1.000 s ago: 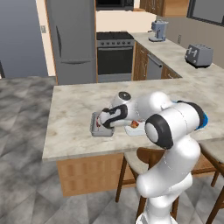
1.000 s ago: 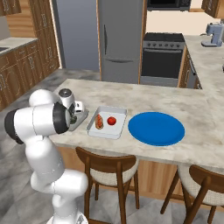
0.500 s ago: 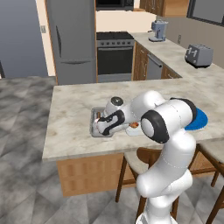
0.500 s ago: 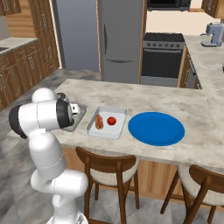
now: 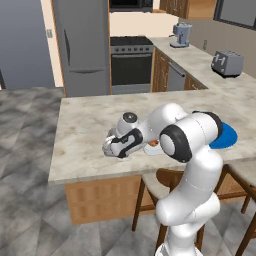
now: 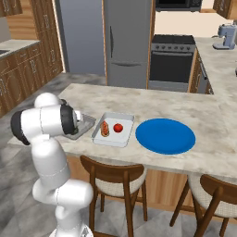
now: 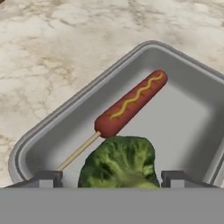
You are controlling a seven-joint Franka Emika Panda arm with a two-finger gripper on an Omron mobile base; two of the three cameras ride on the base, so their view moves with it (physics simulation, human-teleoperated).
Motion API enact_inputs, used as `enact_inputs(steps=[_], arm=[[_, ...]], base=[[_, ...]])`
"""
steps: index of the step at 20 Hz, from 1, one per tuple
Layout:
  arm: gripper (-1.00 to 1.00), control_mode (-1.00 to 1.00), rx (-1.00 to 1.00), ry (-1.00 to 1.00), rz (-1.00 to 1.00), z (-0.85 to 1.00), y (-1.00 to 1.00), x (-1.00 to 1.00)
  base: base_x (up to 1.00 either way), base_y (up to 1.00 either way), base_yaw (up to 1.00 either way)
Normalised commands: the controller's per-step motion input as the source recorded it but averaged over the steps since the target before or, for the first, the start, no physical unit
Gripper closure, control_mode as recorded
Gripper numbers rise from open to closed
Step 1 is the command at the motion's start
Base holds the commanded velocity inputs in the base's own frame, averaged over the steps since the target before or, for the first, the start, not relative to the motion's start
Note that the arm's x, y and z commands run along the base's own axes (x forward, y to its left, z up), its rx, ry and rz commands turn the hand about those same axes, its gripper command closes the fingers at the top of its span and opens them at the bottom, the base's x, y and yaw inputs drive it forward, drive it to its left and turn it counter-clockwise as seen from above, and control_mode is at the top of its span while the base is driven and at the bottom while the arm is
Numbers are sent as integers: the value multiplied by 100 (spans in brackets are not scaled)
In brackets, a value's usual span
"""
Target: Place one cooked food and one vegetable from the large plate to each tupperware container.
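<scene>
This is a home kitchen. A steel fridge (image 5: 80, 45) stands beside a black oven (image 5: 131, 62) with a cooktop, set among wood cabinets (image 6: 28, 69). A toaster (image 5: 227, 63) and a coffee maker (image 5: 181, 35) sit on the side counter (image 5: 210, 70). A marble tabletop (image 6: 208, 115) forms an island with wooden stools (image 6: 115, 180) tucked under it, over a grey stone floor (image 5: 30, 215). A sink (image 6: 3, 40) shows at the far left.
</scene>
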Motion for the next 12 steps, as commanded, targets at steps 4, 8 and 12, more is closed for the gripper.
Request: enact_inputs(steps=[4,8,12], arm=[[-100,-100,0,-4,0,47,-3,-15],[-100,-100,0,-9,-1,53,-23,-26],[-100,-100,0,-19,-1,67,-53,-53]], base=[[0,0,0],[0,0,0],[0,0,0]])
